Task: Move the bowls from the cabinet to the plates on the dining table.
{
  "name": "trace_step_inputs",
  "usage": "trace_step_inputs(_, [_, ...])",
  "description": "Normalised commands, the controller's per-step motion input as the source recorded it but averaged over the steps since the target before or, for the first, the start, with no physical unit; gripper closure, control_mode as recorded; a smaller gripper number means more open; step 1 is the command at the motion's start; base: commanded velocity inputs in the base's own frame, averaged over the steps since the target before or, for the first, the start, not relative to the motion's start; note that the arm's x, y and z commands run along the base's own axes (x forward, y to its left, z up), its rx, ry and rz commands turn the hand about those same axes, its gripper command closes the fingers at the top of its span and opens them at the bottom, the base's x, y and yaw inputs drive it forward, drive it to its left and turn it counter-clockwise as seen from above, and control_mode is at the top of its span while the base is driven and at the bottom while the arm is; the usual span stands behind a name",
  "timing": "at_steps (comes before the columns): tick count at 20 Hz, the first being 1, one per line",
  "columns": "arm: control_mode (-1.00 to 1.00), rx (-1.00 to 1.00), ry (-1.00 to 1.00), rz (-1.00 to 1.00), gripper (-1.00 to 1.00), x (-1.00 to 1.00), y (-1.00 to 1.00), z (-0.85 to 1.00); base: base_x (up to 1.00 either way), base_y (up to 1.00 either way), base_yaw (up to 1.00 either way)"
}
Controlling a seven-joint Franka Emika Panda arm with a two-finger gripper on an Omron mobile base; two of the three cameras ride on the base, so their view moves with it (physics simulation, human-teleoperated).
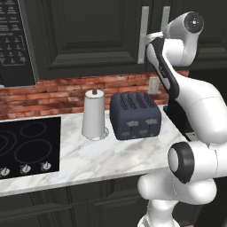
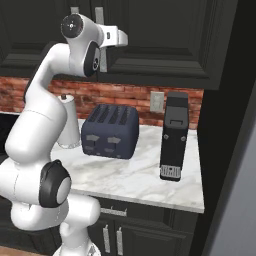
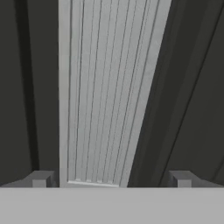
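The arm reaches up to the cabinet [image 1: 84, 35], whose doors are closed. The end effector [image 3: 109, 179] has its 2 fingertips [image 3: 41, 178] spread wide apart, one on each side of a silver bar handle [image 3: 105, 96] that runs up between them; nothing is gripped, and whether the tips touch the handle cannot be told. A second handle [image 1: 143, 35] hangs just beside it on the neighbouring door.

Below, on the marble surface [image 1: 88, 155] against a brick wall [image 1: 53, 93], a paper towel roll [image 1: 94, 114] stands upright beside a dark blue toaster [image 1: 135, 116]. A black coffee machine [image 2: 175, 135] stands to the toaster's right. A stove [image 1: 26, 146] is set into the surface at left, under a microwave [image 1: 15, 40].
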Motion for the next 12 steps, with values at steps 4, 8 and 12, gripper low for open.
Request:
trace_step_inputs(4, [-1.00,0.00,0.00,0.00,-1.00,0.41,0.00,0.00,0.00,0.00,0.00])
trace_step_inputs(8, [-1.00,0.00,0.00,0.00,-1.00,0.37,0.00,0.00,0.00,0.00,0.00])
trace_step_inputs(12, [-1.00,0.00,0.00,0.00,1.00,0.28,0.00,0.00,0.00,0.00,0.00])
